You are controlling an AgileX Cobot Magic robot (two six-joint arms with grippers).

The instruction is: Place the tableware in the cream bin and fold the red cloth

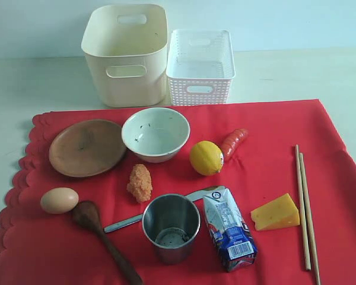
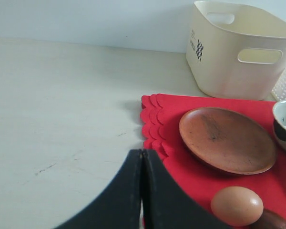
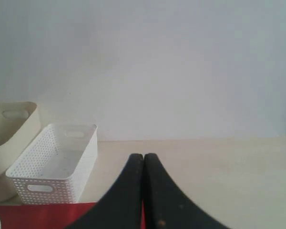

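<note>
The red cloth (image 1: 261, 154) lies flat, scalloped edge at the left. On it are a brown plate (image 1: 87, 147), a white speckled bowl (image 1: 155, 133), a steel cup (image 1: 171, 227), a dark wooden spoon (image 1: 101, 234), a metal knife (image 1: 127, 222) partly behind the cup, and pale chopsticks (image 1: 304, 205). The cream bin (image 1: 126, 54) stands empty behind the cloth. Neither gripper shows in the exterior view. My left gripper (image 2: 142, 152) is shut and empty, near the cloth's scalloped edge (image 2: 152, 125) and the plate (image 2: 226, 139). My right gripper (image 3: 144, 156) is shut and empty, near the cloth's back edge (image 3: 43, 214).
A white lattice basket (image 1: 200, 66) stands right of the bin. Food on the cloth: an egg (image 1: 59, 200), a lemon (image 1: 206, 157), a red sausage (image 1: 233, 142), an orange fried piece (image 1: 140, 182), a cheese wedge (image 1: 276, 213), and a milk carton (image 1: 228, 228).
</note>
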